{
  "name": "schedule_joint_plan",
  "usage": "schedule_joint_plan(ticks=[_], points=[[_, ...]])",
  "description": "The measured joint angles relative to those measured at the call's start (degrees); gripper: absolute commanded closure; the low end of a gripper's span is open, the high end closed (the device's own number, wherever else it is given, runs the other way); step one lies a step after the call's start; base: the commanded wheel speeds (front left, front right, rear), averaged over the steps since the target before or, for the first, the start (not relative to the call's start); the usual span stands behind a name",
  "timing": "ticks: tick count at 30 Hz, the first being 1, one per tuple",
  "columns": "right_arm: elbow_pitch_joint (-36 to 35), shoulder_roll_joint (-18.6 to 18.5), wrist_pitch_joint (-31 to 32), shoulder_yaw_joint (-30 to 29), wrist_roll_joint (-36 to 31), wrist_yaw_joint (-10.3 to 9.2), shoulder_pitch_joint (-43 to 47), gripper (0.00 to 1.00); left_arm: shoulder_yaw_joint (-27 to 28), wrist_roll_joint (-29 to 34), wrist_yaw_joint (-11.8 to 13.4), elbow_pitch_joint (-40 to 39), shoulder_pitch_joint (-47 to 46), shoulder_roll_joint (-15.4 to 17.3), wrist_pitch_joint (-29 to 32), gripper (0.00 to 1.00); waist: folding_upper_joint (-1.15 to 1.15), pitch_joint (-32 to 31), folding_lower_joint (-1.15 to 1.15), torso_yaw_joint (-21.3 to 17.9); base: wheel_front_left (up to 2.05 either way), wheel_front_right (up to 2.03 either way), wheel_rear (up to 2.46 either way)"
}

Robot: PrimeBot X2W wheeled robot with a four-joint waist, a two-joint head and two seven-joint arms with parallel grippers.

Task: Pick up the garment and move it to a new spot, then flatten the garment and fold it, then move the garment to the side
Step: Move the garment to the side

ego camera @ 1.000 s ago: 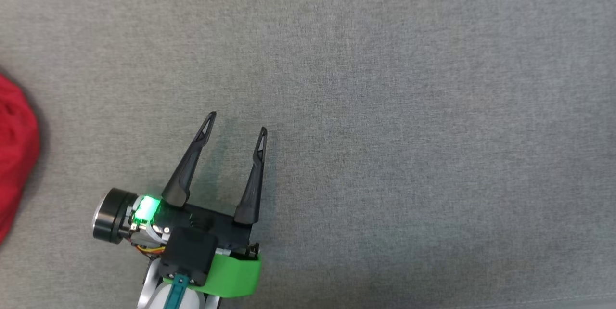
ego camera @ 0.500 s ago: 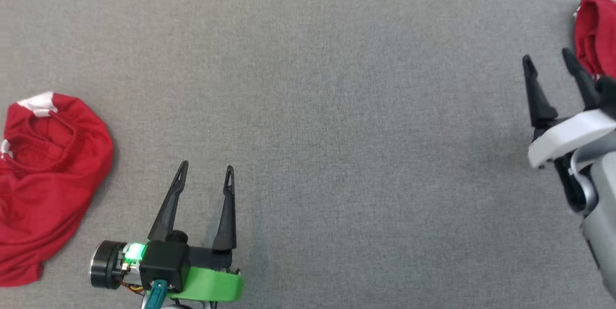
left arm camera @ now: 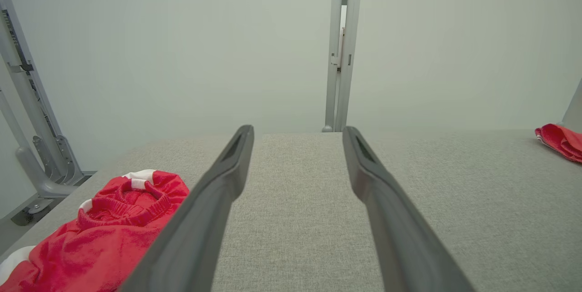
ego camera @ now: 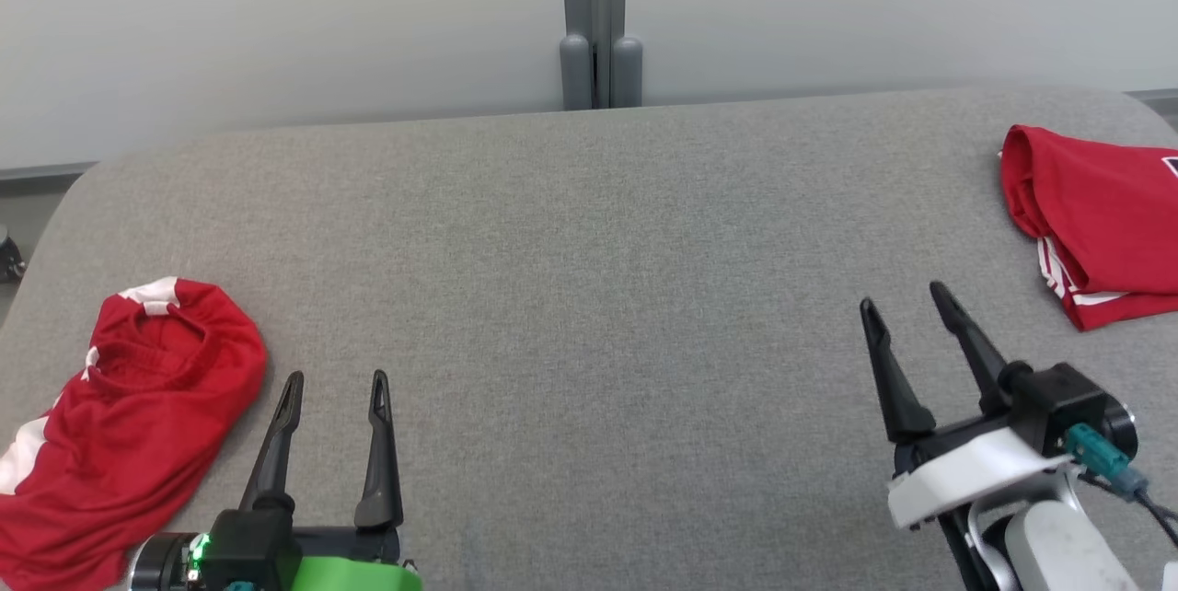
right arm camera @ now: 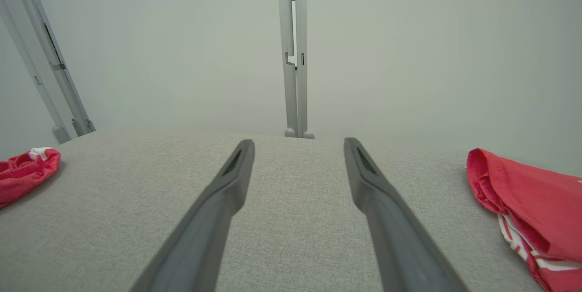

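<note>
Nearest you, at the near edge of the grey fabric-covered table, your left gripper and right gripper are both released, fingers spread and grasping nothing. Just beside the left gripper, at the table's left end, lies the crumpled red garment with white trim. Farther back, at the table's right end, rests a folded red garment with white stripes. Behind the table's far edge stands a grey metal post.

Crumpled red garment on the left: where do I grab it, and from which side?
Probably the left hand, open beside it: pinch the bunched elastic rim at the far end of the crumpled garment, coming from its right side and above. That rim stands up in a ridge; the rest lies flatter on the table.
</note>
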Motion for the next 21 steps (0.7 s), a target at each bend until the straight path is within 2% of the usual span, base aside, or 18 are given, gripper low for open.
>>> schedule_joint_plan(ticks=[3, 10, 21], points=[[-1.07, 1.67, 0.00, 0.04, -1.01, 0.00, 3.71, 0.00, 0.76, 1.00, -0.67, -0.65, 1.15, -0.51, 0.00, 0.00, 0.00, -1.44, 0.00, -0.74, 0.00, 0.00, 0.00], [-3.41, 2.63, 0.00, -0.36, -0.30, 0.00, 10.42, 0.00, 1.70, 1.27, -1.59, 0.68, 4.60, -0.93, 0.00, 0.00, 0.00, -4.08, 0.00, -1.85, 0.00, 0.00, 0.00], [-3.89, 3.79, 0.00, -2.67, -0.35, 0.00, 11.85, 0.00, 1.40, 0.93, -2.03, 2.90, 6.05, -1.01, 0.00, 0.00, 0.00, -5.66, 0.00, -3.30, 0.00, 0.00, 0.00]])
